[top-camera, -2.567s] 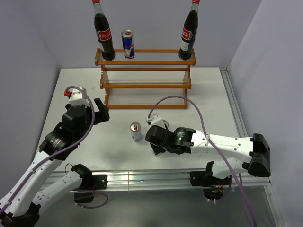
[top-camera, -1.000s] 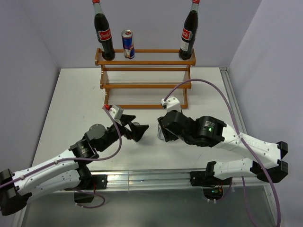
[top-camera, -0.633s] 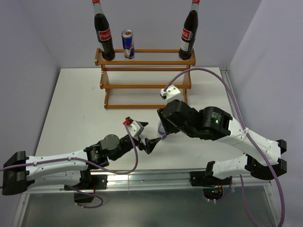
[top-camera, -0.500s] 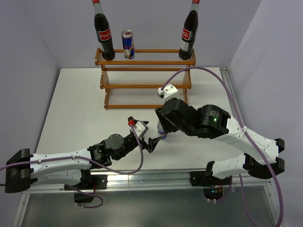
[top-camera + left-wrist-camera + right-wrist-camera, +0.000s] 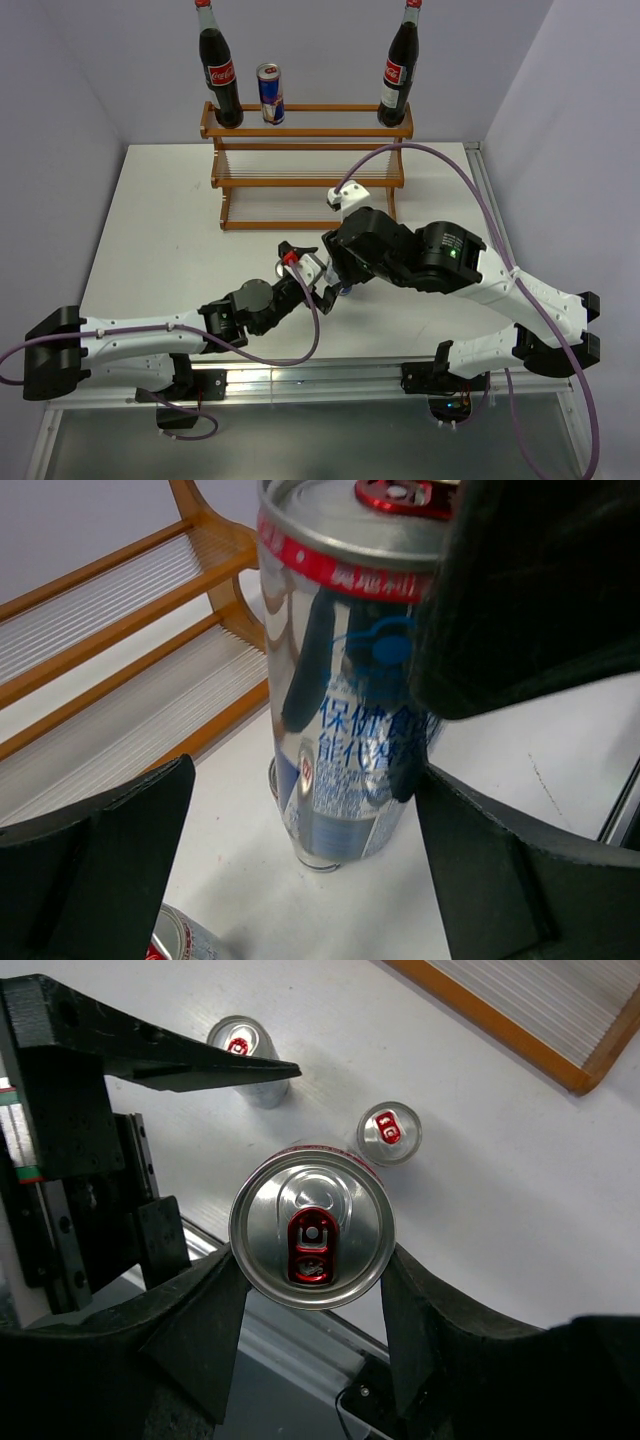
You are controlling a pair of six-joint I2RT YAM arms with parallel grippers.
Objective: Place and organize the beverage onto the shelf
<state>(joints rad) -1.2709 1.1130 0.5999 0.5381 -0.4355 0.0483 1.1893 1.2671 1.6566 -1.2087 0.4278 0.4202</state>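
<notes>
White table (image 5: 160, 220) carries a reddish-brown wooden stepped rack (image 5: 305, 182) at its far edge. Two slim silver red-tabbed cans stand upright on it, apart: first can (image 5: 245, 1048), second can (image 5: 390, 1132). Third can (image 5: 310, 1230): table contact undetermined

Shiny smooth metal can (image 5: 340, 680), varnished wooden shelf (image 5: 300, 183), matt white table (image 5: 160, 220).

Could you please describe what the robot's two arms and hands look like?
The left arm and right arm both have white links and black joint housings, and a purple cable loops along each. A small green light glows on the right one. The left hand and right hand each have two black, wedge-shaped fingers.
</notes>
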